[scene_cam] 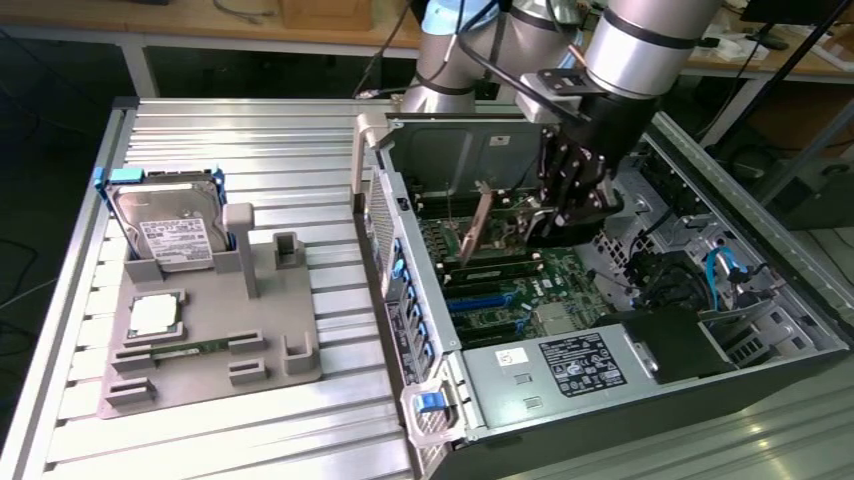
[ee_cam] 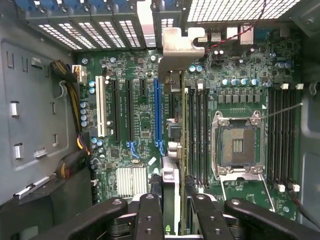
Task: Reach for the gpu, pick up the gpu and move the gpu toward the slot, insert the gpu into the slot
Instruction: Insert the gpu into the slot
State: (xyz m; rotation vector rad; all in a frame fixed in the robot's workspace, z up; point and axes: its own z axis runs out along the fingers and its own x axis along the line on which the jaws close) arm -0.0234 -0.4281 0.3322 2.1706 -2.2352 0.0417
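Holds the gpu (scene_cam: 473,228) edge-on in the gripper (ee_cam: 177,220), fingers (ee_cam: 150,215) clamped against the card's two faces. Hangs tilted inside the open computer case (scene_cam: 467,150), over the middle of the motherboard (ee_cam: 240,70), silver bracket (ee_cam: 182,42) toward the vented case wall. Runs just beside one blue slot (ee_cam: 159,110); whether seated in any slot, cannot tell. Carries, on the table (scene_cam: 267,140) beside the case, one gray fixture (scene_cam: 287,300): one hard drive (scene_cam: 171,230) upright at a corner, one processor (scene_cam: 156,315) lying flat and one memory stick (scene_cam: 187,350) standing on its long edge
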